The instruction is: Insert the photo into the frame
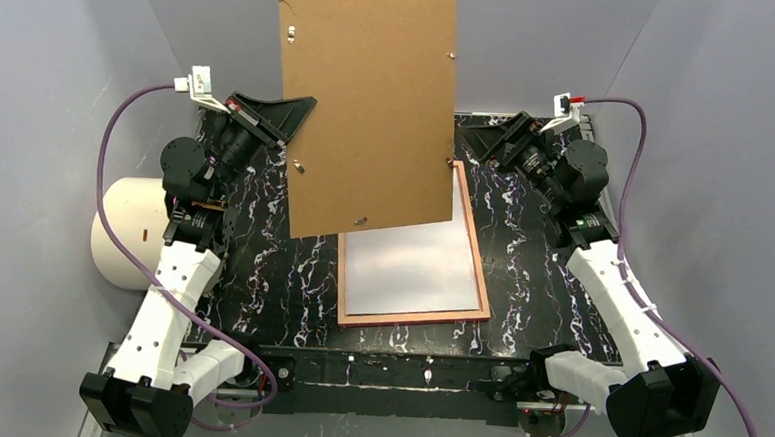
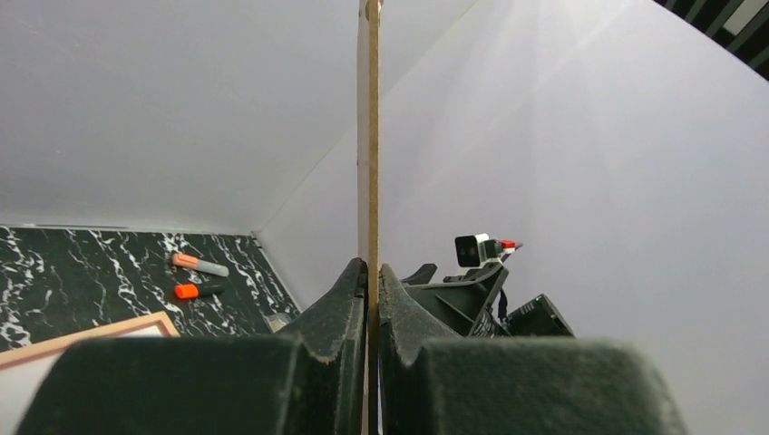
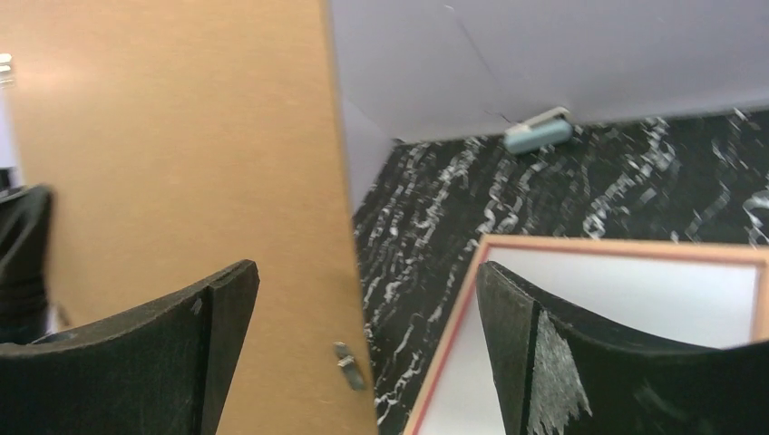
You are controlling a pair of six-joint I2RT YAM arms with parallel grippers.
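Photo (image 1: pixel 411 265) lay white side up inside frame (image 1: pixel 413 318); print face not visible. Frame lay flat on the black marbled surface (image 1: pixel 260 282), centre, a bit toward 3 o'clock. Its thin pale pinkish-wood rim showed around the photo, long sides running 12 to 6.

Brown board (image 1: pixel 369 107) hung in the air over the frame's 12 o'clock end, tilted. In the top view it covered the far part of frame and photo. Small metal clips (image 1: pixel 360 219) sat on its face. Two orange-capped markers (image 2: pixel 201 265) lay on the surface toward 12 o'clock, beyond the frame. A grey-blue object (image 3: pixel 540 131) lay at the wall foot, blurred, kind unclear. White roll (image 1: pixel 128 230) sat off the surface at 9 o'clock.

Left tool (image 1: pixel 304 109) was clamped tight on the board's 9 o'clock edge, arm raised and reaching toward 12. Right tool (image 1: pixel 488 144) sat at the board's 3 o'clock edge, near the frame's far corner. Its fingers (image 3: pixel 227 308) were wide apart with the board edge between them, not pinched, nothing held. That arm stretched up the 3 o'clock side.
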